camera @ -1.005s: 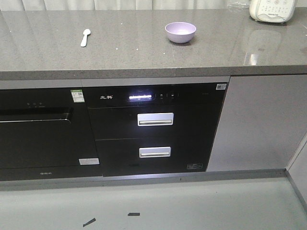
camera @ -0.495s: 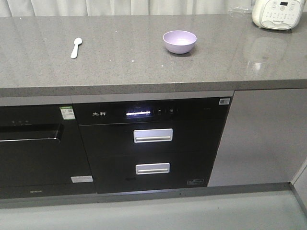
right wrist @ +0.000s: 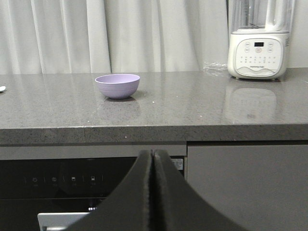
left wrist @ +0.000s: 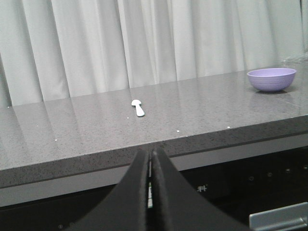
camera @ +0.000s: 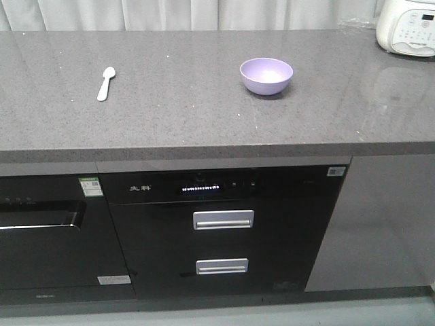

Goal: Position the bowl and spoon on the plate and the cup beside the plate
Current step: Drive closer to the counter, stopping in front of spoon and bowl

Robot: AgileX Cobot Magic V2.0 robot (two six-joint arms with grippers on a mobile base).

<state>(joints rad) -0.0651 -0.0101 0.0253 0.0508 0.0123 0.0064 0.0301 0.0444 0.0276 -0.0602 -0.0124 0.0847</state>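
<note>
Left claw (left wrist: 148, 156) pinched closed, holding nothing; spoon (left wrist: 138, 108) lies on desk (left wrist: 86, 130) ahead of its tips. Right claw (right wrist: 152, 156) also closed, empty; bowl (right wrist: 117, 85) ahead, slightly left.

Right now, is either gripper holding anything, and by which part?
Nothing is held. The left gripper and right gripper are shut on nothing; the round lavender plastic bowl and pale mint plastic spoon lie untouched on the grey countertop.

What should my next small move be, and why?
Probably advance the right gripper over the counter and open it toward the bowl: it and the left gripper sit shut, short of the counter, and no plate or cup shows.
</note>
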